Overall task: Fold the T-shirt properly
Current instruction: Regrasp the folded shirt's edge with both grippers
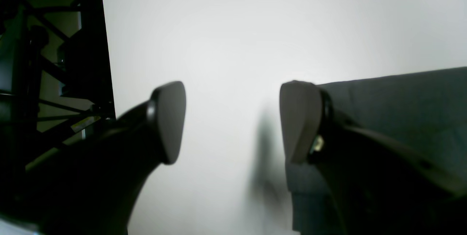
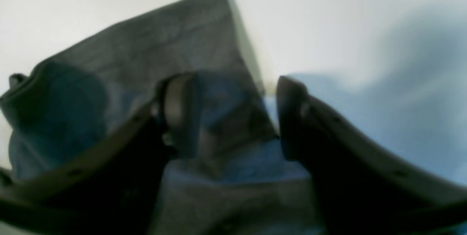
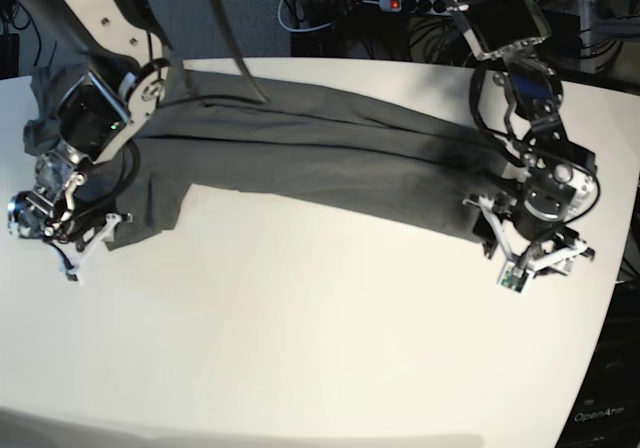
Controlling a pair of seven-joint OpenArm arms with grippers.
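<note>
Fabric is stretching across the far half of the white table [image 3: 320, 348]: the T-shirt [image 3: 330, 158], dark grey, is lying in a long creased band from the far left corner to the right side, its lower edge running diagonally toward the near right. The left gripper [image 1: 232, 122] is hanging well above the table at the shirt's right end, with its jaws standing wide apart and nothing between them; bare table is showing through the gap, and a straight edge of the cloth is lying just behind the right-hand finger [image 1: 299, 118]. In the base view this gripper [image 3: 528, 253] is sitting just past the end of the cloth, near the table's right edge. The right gripper [image 2: 237, 114] is working at the shirt's other end, where a corner of the cloth [image 2: 146, 63] is lying on the table beneath its jaws. The jaws are standing partly apart, with grey fabric showing through part of the gap; the wrist view is blurred, but they are not holding the cloth. From the base view, the right gripper [image 3: 60, 223] is sitting at the left end of the shirt, close to the table's left edge, with the cloth lying below it.
</note>
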